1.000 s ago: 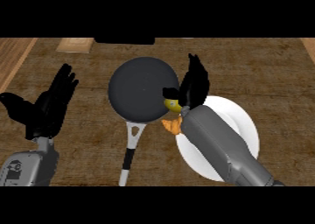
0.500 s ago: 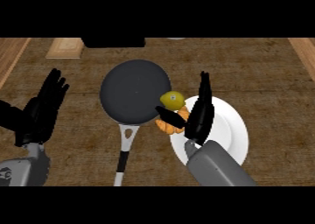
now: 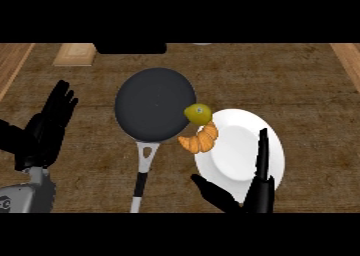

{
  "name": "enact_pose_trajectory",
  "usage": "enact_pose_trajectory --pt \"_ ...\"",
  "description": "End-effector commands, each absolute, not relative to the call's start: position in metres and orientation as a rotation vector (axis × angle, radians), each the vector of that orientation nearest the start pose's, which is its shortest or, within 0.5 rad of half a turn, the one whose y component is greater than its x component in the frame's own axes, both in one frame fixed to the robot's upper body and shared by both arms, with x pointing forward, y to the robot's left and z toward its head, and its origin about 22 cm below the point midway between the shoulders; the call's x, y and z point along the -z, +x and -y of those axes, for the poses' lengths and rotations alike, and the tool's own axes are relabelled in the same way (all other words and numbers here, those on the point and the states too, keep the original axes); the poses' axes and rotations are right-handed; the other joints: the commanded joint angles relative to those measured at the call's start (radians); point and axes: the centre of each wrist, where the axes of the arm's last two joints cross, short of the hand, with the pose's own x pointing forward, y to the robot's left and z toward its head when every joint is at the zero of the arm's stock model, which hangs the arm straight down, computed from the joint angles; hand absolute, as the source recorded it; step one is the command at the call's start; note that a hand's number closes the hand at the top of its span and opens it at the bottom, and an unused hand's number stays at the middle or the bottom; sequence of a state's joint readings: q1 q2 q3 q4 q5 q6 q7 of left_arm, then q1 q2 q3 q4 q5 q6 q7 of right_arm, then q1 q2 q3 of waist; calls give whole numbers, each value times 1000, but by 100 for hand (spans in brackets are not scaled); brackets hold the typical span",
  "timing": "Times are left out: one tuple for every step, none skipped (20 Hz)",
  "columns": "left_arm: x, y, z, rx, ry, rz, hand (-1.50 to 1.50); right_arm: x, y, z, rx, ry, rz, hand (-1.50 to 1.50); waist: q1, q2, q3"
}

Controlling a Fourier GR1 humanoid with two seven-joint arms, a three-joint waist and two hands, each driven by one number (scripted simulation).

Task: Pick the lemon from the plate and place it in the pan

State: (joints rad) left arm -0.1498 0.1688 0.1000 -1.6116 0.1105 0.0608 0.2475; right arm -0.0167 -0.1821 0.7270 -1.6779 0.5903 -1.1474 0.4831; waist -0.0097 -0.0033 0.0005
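The yellow-green lemon [image 3: 198, 114] lies at the far-left rim of the round white plate [image 3: 246, 155], right against the right edge of the round black pan [image 3: 155, 104]. Just nearer than the lemon, a golden croissant [image 3: 200, 140] lies across the plate's left rim. The right hand [image 3: 257, 194] is at the plate's near edge with fingers straight and thumb spread, holding nothing. The left hand [image 3: 41, 132] rests open with fingers up at the left of the brown wooden surface [image 3: 308, 90].
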Motion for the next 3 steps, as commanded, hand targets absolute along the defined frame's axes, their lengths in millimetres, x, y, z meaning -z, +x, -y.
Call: enact_pose_trajectory --pt "-51 283 -276 -56 90 1502 0 5 153 96 167 -655 1651 -150 5 3 0" --pt "-68 260 -253 -43 85 1514 0 6 156 104 156 -681 1629 -150 9 1 0" --pt "-61 290 -279 -43 98 1510 0 -4 150 114 135 -656 1660 -150 5 3 0"
